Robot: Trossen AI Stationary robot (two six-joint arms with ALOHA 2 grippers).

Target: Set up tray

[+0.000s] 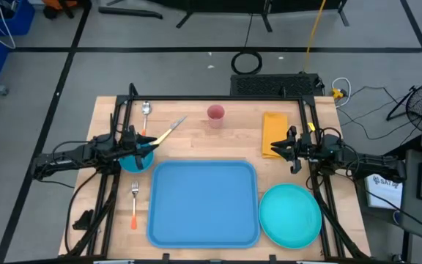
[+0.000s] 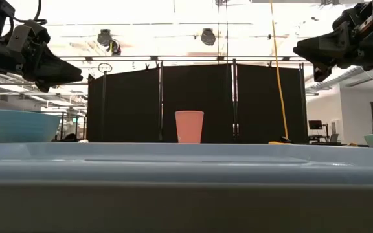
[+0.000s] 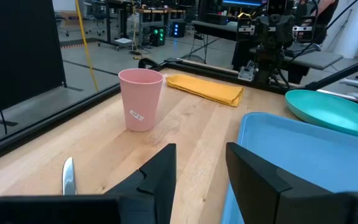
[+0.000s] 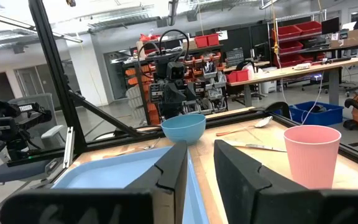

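Tray [image 1: 204, 202] empty on counter [image 1: 196, 136], between both tools. Left tool [image 1: 143, 142] spread, over blue bowl [image 1: 135, 158]. Right tool [image 1: 280, 144] spread, empty, beside yellow napkin [image 1: 273, 128].

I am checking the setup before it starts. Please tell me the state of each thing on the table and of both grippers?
tray: flat, nothing on it
plate: right of tray, bare
bowl: upright, under left gripper
cup: upright
napkin: folded
fork: left of tray
left gripper: open, holds nothing
right gripper: open, holds nothing
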